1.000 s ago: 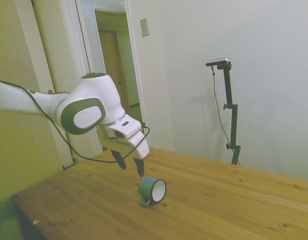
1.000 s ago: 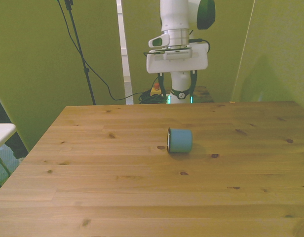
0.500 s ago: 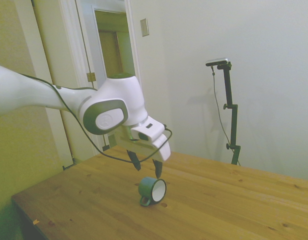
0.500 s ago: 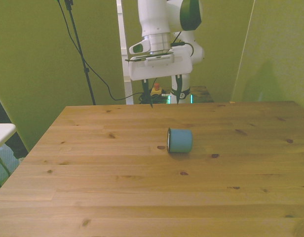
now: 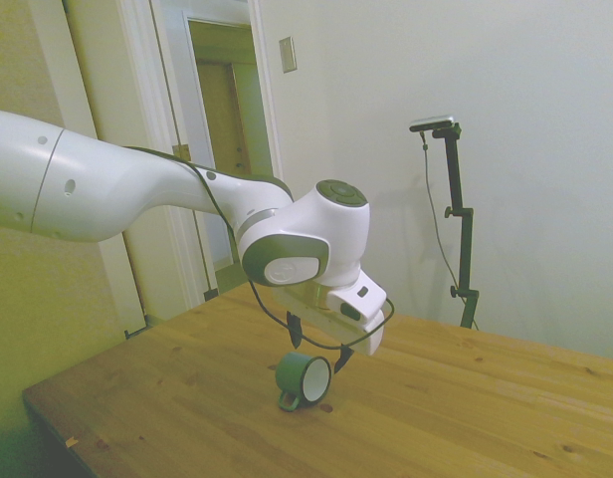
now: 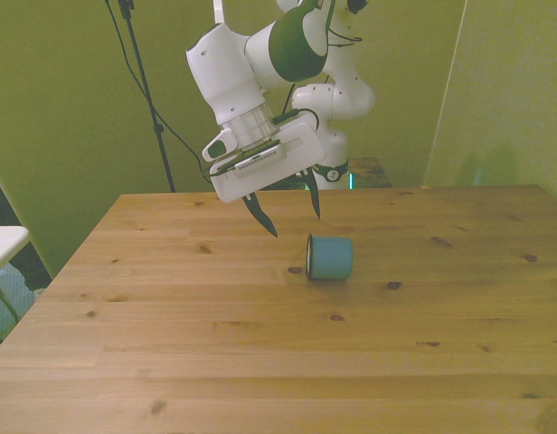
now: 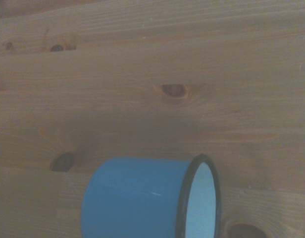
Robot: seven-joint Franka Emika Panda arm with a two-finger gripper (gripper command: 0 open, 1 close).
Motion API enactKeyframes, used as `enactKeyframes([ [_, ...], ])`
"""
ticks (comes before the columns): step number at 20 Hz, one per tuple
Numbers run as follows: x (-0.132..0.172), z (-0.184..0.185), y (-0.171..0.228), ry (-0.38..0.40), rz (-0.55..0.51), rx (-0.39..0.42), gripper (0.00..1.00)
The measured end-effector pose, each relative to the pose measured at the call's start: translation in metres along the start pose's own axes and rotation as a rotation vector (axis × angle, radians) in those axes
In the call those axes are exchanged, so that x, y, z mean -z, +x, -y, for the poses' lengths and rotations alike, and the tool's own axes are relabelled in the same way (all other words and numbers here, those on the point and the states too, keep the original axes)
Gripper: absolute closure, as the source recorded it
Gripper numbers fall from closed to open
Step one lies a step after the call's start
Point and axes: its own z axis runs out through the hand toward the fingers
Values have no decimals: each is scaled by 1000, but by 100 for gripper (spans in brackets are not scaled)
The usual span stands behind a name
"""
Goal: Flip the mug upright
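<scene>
Here your white two-finger gripper [image 6: 290,212] hangs tilted, fingers spread and empty, just above the small teal-green enamel mug [image 6: 330,258] lying sideways on the wooden table [image 6: 260,362].

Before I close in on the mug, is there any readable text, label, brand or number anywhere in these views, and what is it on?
None that can be read.
The mug: plain side and white inside, no print showing in any view.
The tool: a ribbed strip on its white body in the front view, no legible letters.
The wall plate by the doorway: blank.
The table: wood grain and knots only.
</scene>
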Motion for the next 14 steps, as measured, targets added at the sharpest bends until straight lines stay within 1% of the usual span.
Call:
enactKeyframes([
  [3, -20, 1, 10, 24, 34, -9, 0],
  [7, -45, 3, 17, 91, 101, 6, 0],
  [11, -54, 7, 8, 152, 196, 27, 0],
  [14, -58, 9, 3, 175, 237, 32, 0],
])
